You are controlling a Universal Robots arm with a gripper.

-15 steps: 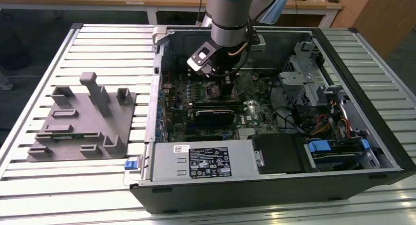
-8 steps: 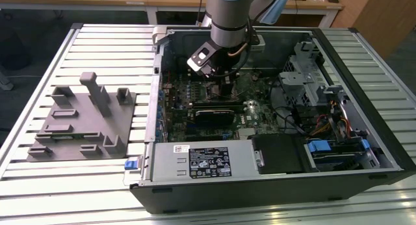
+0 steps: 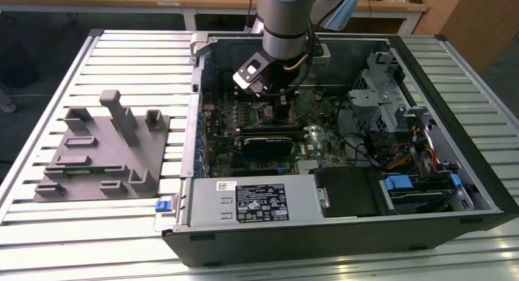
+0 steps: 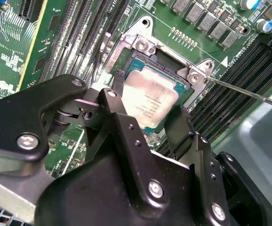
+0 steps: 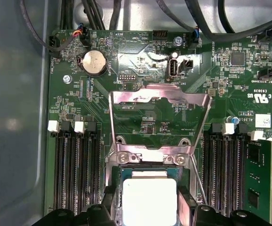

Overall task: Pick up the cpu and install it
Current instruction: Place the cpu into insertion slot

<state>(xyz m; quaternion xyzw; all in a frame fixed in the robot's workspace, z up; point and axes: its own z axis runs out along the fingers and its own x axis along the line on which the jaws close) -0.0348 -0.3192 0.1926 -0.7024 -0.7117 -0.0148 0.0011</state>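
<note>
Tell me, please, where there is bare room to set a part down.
The slatted table is bare on the far and near sides of the grey tray, at the exterior view's left of the case. Inside the case it is crowded, especially around the cpu.

the gripper fills the room straight above the socket — the flipped-back load plate blocks one side of it, its thin lever slants past another, memory slots line the board on both flanks, cables crowd the board's edge by the case wall.
</note>
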